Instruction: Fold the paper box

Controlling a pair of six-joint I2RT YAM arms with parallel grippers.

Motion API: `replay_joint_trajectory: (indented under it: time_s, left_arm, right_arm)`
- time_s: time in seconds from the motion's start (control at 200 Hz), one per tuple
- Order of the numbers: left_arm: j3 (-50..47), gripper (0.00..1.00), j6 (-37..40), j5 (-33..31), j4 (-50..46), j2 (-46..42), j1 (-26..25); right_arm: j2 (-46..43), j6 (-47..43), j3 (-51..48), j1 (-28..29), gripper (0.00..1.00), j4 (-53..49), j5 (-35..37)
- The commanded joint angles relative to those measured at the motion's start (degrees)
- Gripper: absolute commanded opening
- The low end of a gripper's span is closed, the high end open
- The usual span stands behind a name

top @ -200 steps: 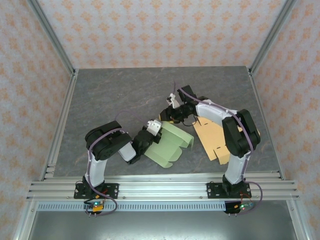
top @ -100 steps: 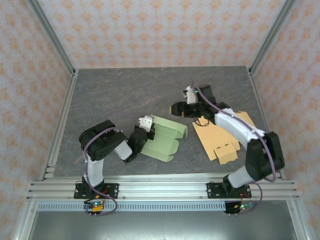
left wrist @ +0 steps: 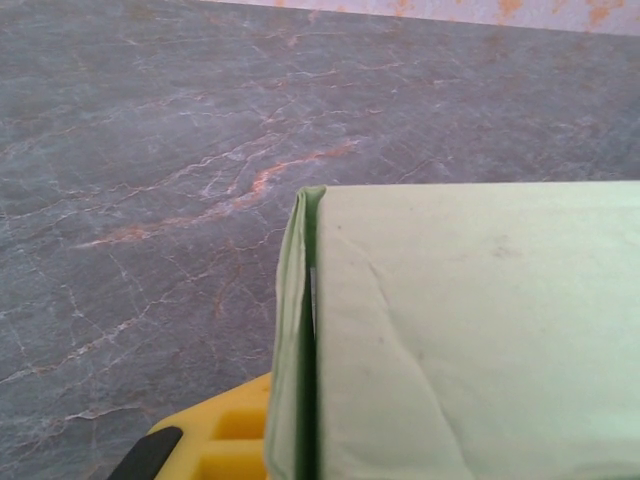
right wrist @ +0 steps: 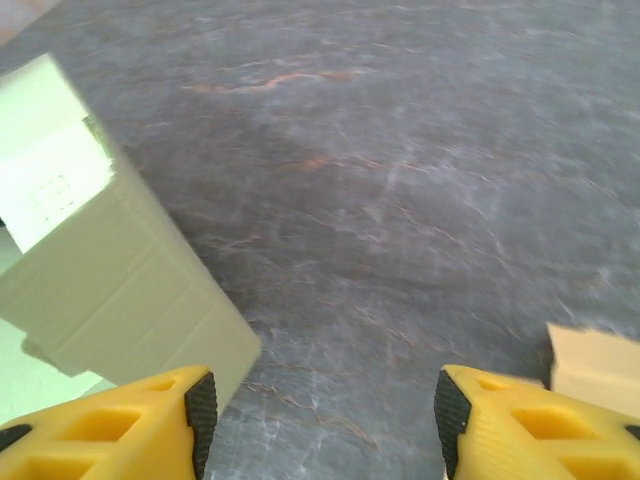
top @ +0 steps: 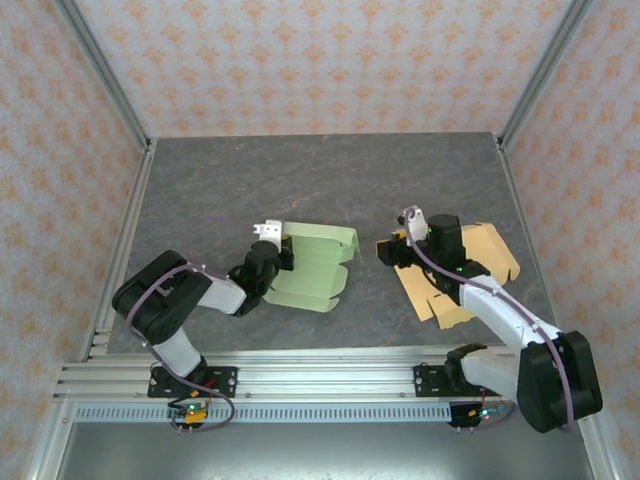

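- The left claw (top: 280, 262) is clamped on the left edge of the green paper box (top: 318, 268). From above, its fingertips are hidden where the dark wrist meets the paper.
- In the left wrist view the box (left wrist: 470, 330) takes up the right and lower part of the frame. It runs off the right and bottom edges, so its full shape cannot be read there.
- That view shows a folded edge of the box, with two thin layers lying close together. One yellow finger (left wrist: 220, 445) peeks out at the bottom, just left of this edge and partly cut off. The other finger is behind the paper.
- Seen from above, the box lies left of centre on the grey marbled table (top: 300, 180). It is partly folded, with a flap raised along its far right side.
- The right claw (top: 390, 250) hovers over the far left corner of a flat tan cardboard sheet (top: 455, 285), well apart from the green box.
- In the right wrist view, which is slightly blurred, the right claw (right wrist: 325, 400) has its yellow fingers spread apart. Only bare table lies between them.
- In that same view the green box (right wrist: 110, 280) sits off to the left, looking pale. A corner of the tan sheet (right wrist: 595, 365) pokes in at the right, beside the right finger.
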Motion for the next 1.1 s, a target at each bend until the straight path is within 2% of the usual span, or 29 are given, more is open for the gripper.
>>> replay_joint_trajectory:
  time_s: [0.0, 0.095, 0.305, 0.425, 0.616, 0.781, 0.906, 1.096]
  left_arm:
    - [1.2, 0.0, -1.3, 2.4, -2.9, -2.4, 0.2]
    - [1.6, 0.0, -1.5, 3.6, -3.5, -3.3, 0.2]
    - [2.1, 0.0, -2.8, 3.9, -4.4, -3.7, 0.3]
    - [2.5, 0.0, -3.3, 3.5, -4.9, -3.6, 0.2]
    - [3.1, 0.0, -3.6, 1.3, -5.8, -3.0, 0.2]
    - [3.7, 0.0, -4.3, -2.0, -7.4, -1.9, 0.2]
    - [4.5, 0.0, -6.2, -4.0, -9.6, -1.3, 0.2]
    - [4.4, 0.0, -8.2, -6.6, -10.7, -1.2, -0.1]
  right_arm:
    - [3.3, -9.3, 3.4, 0.8, 0.6, 5.2, -12.6]
    - [6.6, -12.9, 5.8, 2.3, 0.58, 3.1, -15.8]
    - [10.6, -12.3, 7.7, 5.3, 0.48, 5.2, -17.3]
    - [12.3, -10.8, 8.1, 7.0, 0.39, 7.2, -15.1]
    - [14.6, -6.7, 6.3, 9.0, 0.34, 14.1, -10.6]
    - [16.0, -3.5, 4.9, 10.3, 0.35, 19.3, -7.0]
    - [17.5, -1.5, 3.8, 13.7, 0.35, 24.5, 0.9]
    - [21.9, -0.7, 3.6, 20.6, 0.35, 32.0, 18.2]
